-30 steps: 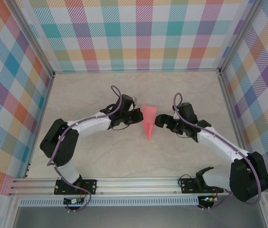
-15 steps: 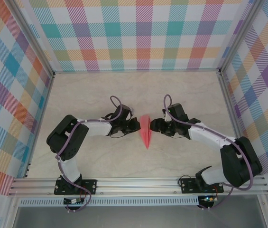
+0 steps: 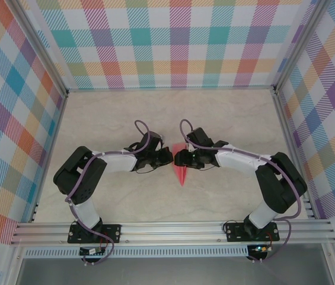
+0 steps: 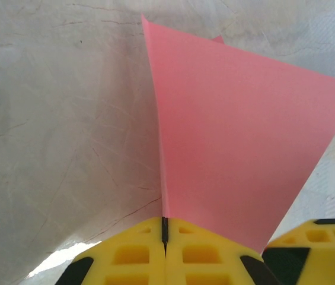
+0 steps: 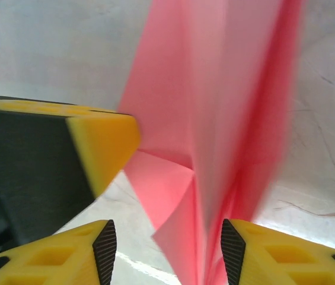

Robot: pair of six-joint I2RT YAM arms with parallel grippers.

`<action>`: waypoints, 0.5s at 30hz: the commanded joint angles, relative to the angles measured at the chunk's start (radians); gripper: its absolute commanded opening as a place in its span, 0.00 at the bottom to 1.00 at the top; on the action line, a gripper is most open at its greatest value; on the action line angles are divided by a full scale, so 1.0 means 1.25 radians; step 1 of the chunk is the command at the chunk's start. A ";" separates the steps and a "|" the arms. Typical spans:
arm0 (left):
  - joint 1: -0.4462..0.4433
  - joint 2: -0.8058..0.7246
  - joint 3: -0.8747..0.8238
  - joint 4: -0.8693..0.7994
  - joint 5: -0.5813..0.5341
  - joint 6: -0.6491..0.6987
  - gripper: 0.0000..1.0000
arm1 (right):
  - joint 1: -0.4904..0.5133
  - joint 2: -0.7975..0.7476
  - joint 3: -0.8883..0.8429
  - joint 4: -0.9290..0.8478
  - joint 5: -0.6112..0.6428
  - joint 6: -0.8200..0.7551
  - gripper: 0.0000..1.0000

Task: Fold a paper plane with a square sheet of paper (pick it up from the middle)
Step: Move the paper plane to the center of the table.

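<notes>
The plane (image 3: 181,171) lies folded narrow at mid-desk (image 3: 232,113), tip toward the arms, between both claws. One flap is pinched in the fully shut left claw (image 4: 164,231), apparently so that the paper is steadied. The right claw (image 5: 167,240) is set about half open astride the centre fold, nothing yet gripped, seemingly placed to press the crease.

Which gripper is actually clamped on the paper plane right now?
The left gripper: its yellow fingers are pressed together on the paper plane's edge. The right gripper's fingers stand apart, with the folded paper between them, not pinched.
</notes>
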 commanded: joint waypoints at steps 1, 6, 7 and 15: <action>0.009 -0.015 -0.010 0.004 -0.008 0.010 0.00 | 0.012 0.014 0.030 -0.050 0.050 -0.006 0.55; 0.009 -0.010 -0.010 0.004 -0.006 0.011 0.00 | 0.019 0.014 0.041 -0.065 0.074 -0.013 0.57; 0.009 -0.008 -0.010 0.004 -0.006 0.011 0.00 | 0.019 0.016 0.045 -0.068 0.077 -0.015 0.57; 0.009 -0.001 -0.005 0.005 0.000 0.011 0.00 | 0.023 0.054 0.070 -0.072 0.064 -0.039 0.58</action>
